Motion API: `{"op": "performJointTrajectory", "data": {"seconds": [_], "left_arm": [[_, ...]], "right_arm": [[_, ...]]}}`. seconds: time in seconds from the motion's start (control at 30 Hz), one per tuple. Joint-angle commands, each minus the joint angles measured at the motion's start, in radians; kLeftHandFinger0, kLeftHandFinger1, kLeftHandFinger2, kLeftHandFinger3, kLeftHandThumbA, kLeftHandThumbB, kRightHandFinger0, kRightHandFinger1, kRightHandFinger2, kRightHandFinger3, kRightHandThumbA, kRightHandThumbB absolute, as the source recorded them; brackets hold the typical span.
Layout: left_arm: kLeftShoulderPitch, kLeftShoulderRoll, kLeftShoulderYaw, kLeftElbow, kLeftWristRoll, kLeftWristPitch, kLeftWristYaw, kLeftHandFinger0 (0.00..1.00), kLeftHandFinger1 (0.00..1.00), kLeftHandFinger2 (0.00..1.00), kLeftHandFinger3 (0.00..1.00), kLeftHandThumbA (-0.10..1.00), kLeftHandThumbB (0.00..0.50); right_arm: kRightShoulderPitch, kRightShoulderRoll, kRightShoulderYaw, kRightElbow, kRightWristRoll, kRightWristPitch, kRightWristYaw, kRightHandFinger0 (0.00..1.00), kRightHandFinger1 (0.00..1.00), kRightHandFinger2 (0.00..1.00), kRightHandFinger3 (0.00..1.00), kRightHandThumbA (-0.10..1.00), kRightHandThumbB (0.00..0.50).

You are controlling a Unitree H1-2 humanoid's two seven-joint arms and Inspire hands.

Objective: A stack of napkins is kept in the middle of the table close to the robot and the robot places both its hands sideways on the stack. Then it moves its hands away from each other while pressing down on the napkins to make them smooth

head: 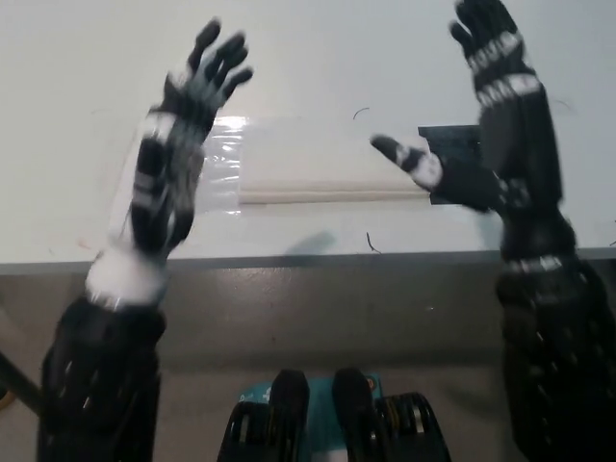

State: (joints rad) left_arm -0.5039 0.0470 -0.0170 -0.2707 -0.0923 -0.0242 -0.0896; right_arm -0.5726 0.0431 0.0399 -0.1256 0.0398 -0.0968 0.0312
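The stack of napkins (332, 168) lay at the centre of the view on the table (308, 38), a little in from the near edge, its long side running from 9 to 3 o'clock, with a clear plastic sheet (219, 164) at its 9 o'clock end and a black patch (452, 144) at its 3 o'clock end. The white left hand (188, 106) was raised at about 10 o'clock from the stack, fingers spread and holding nothing; it appeared to be above the table, not on it. The black right hand (496, 87) stood at about 2 o'clock, likewise spread wide and empty, its thumb reaching in over the stack's 3 o'clock end. Neither hand touched the napkins, and both were blurred, so their exact height could not be told. The risks looked plain enough: both hands sat outside the ends of the stack, so if they came down where they were they would have landed on plastic and black patch instead of paper, and there would have been no napkin to sweep outward over. Pressing unevenly, or with one hand arriving first, would likely have dragged the whole stack sideways or rucked the top sheets. The loose plastic might also have slid under the left palm
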Motion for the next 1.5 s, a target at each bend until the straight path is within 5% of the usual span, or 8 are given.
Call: {"op": "performJointTrajectory", "data": {"seconds": [0.0,0.17,0.23,0.7,1.47], "left_arm": [[-0.107,-0.031,0.024,0.108,0.001,-0.010,0.043,1.00,1.00,1.00,1.00,1.00,0.361],[-0.239,-0.075,0.076,0.294,-0.059,-0.002,0.059,1.00,1.00,1.00,1.00,1.00,0.410],[-0.292,-0.089,0.101,0.371,-0.096,-0.014,0.056,1.00,1.00,1.00,1.00,1.00,0.387],[-0.522,-0.149,0.213,0.783,-0.182,-0.004,0.068,1.00,1.00,1.00,1.00,1.00,0.385],[-0.675,-0.078,0.319,1.400,-0.210,-0.198,0.069,1.00,1.00,1.00,1.00,1.00,0.380]], "right_arm": [[-0.106,0.037,-0.029,0.091,0.062,-0.001,-0.016,1.00,1.00,1.00,1.00,1.00,0.240],[-0.211,0.080,-0.092,0.253,0.182,-0.011,0.003,1.00,1.00,1.00,1.00,1.00,0.295],[-0.258,0.102,-0.129,0.324,0.234,-0.001,0.000,1.00,1.00,1.00,1.00,1.00,0.315],[-0.480,0.112,-0.316,0.852,0.398,-0.079,0.074,1.00,1.00,1.00,1.00,1.00,0.284],[-0.654,0.066,-0.459,1.413,0.445,-0.227,0.147,1.00,1.00,1.00,1.00,1.00,0.291]]}}
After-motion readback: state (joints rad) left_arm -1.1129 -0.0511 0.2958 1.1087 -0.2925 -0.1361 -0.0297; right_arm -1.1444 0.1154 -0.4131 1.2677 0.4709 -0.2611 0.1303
